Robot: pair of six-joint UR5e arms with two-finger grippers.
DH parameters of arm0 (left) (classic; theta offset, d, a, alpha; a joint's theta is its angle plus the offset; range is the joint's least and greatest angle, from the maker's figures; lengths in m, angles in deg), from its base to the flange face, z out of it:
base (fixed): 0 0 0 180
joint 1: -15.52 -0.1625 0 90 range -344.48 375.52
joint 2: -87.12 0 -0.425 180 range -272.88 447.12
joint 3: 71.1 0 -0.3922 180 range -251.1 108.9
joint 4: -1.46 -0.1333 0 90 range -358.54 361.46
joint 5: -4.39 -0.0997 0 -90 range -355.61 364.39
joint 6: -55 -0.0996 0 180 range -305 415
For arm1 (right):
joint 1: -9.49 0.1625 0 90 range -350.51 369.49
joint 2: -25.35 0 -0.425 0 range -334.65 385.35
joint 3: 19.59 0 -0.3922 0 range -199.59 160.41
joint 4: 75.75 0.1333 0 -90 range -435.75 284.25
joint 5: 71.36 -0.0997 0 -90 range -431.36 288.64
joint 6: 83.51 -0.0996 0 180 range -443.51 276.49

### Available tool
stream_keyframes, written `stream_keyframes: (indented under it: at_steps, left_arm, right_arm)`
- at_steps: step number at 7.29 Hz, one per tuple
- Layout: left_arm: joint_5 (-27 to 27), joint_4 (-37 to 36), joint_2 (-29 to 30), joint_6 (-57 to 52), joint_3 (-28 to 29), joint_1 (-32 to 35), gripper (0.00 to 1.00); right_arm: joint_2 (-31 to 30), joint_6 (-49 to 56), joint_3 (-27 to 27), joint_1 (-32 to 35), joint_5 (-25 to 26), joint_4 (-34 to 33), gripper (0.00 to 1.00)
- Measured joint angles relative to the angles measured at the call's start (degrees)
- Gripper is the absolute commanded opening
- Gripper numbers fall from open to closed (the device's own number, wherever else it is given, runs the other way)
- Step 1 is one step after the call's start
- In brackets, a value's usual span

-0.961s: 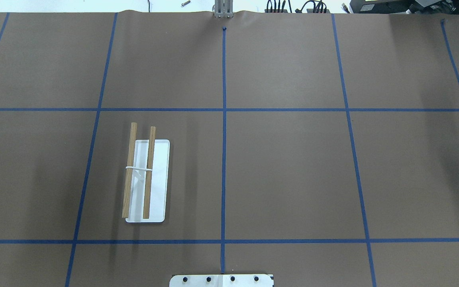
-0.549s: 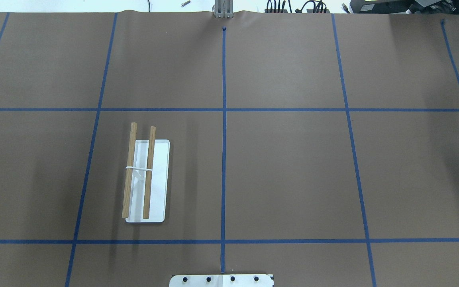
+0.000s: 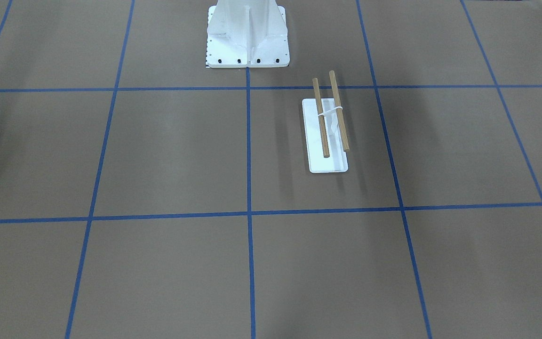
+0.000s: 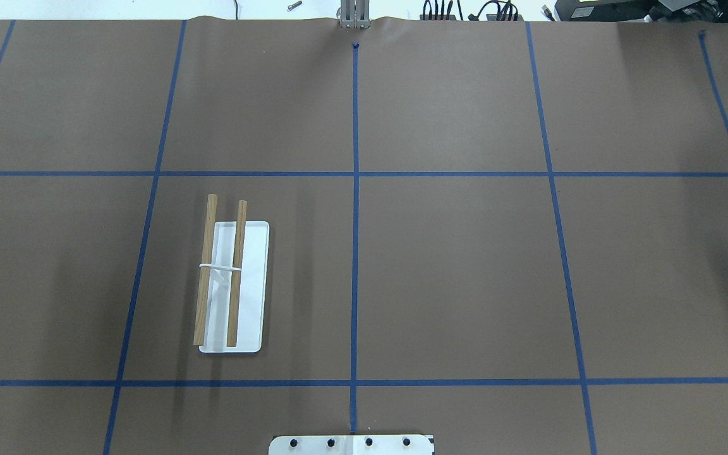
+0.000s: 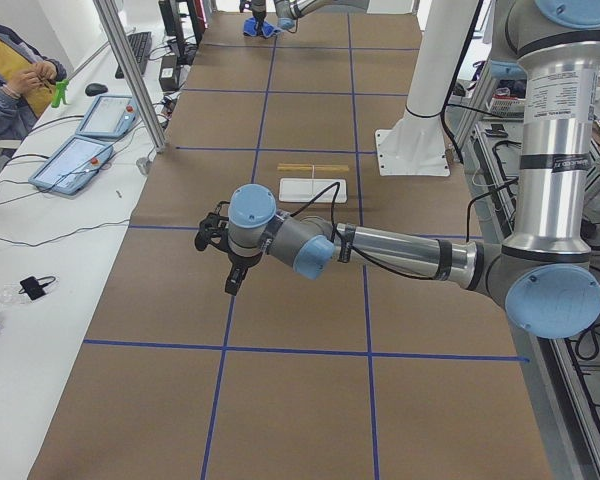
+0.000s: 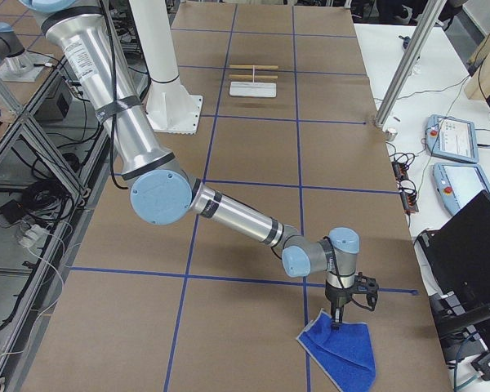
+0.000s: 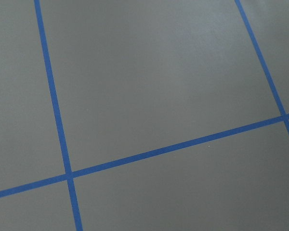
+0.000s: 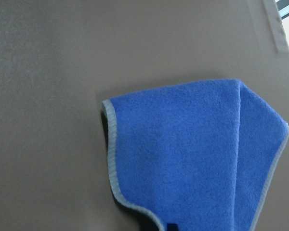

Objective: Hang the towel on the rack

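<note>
The rack [image 4: 231,284], two wooden dowels on a small white base plate, stands left of the table's middle; it also shows in the front-facing view [image 3: 327,127]. The blue towel [image 6: 340,349] lies crumpled at the table's right end, and it fills much of the right wrist view [image 8: 192,154]. My right gripper [image 6: 336,320] points down at the towel's near edge; it is closing. My left gripper [image 5: 231,283] hovers over bare table at the left end, far from the rack; I cannot tell whether it is open or shut.
The large white bolted pedestal [image 3: 247,37] stands at the robot's side of the table. A metal post [image 6: 400,73] and control tablets [image 6: 453,135] line the far side. An operator [image 5: 10,70] sits beyond the table.
The rack has not moved. A small pale part at the overhead view's right edge has slipped almost out of sight.
</note>
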Motion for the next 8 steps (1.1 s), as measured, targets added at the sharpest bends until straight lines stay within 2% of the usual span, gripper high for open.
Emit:
stream_keyframes:
  at_steps: [2, 3, 4, 6, 8]
  left_arm:
    - [0.1, 0.2, -0.1, 0.0, 0.0, 0.0, 0.99]
    - [0.1, 0.3, 0.0, 0.1, 0.1, 0.0, 0.99]
    - [0.3, 0.3, 0.2, 0.1, 0.4, 0.0, 0.99]
    - [1.4, 2.0, 1.1, 0.1, 1.0, -0.3, 0.99]
    - [2.3, 4.6, 3.2, 4.6, 1.3, -2.2, 0.99]
  right_arm:
    - [0.2, 4.6, 1.0, 1.5, -0.1, -0.4, 0.00]
    - [0.4, 5.2, 4.3, 2.6, -0.5, -3.0, 0.00]
    - [0.4, 5.1, 10.5, 3.3, -1.0, -9.3, 0.00]
    - [0.5, 1.0, 28.3, 3.5, -3.1, -29.0, 0.00]
    - [1.6, -8.3, 43.8, 2.0, -9.6, -45.4, 0.00]
